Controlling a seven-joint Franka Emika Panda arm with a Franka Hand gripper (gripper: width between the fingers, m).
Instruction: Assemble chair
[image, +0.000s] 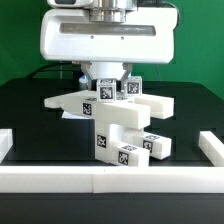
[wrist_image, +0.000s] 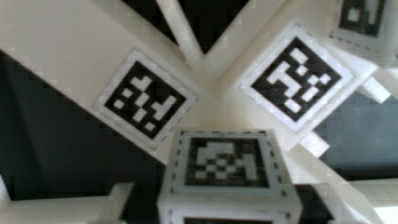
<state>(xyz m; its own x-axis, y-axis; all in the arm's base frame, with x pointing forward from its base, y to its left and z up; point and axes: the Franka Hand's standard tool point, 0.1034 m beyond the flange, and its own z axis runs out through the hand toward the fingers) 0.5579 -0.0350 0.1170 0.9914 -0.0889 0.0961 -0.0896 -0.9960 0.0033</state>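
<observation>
Chair: a stack of chunky white blocks (image: 118, 125) with black-and-white square tags, standing near the middle of the black bench (image: 30, 110), partly joined.
Lower blocks: 2 stepped pieces at the base, one with a tag facing front (image: 103, 142) and a smaller one with a tag (image: 128, 153) toward the exterior view's right.
Flat piece: a long white slab (image: 75, 101) lying across the stack, jutting toward the exterior view's left.
Top piece: a tagged block (image: 106, 91) at the top of the stack, right under the arm.
Pincer: (image: 113, 80) down on the top piece and closing on it; the fingertips themselves are mostly hidden by the tagged blocks.
Wrist view: 3 tags fill the picture at close range, 2 tilted (wrist_image: 146, 95) (wrist_image: 294, 77) and 1 below them (wrist_image: 222, 160); blurred at the edges.
Arm: white housing (image: 100, 40) directly above the chair.
Rails: white border rails (image: 110, 180) along the front and both sides of the bench.
</observation>
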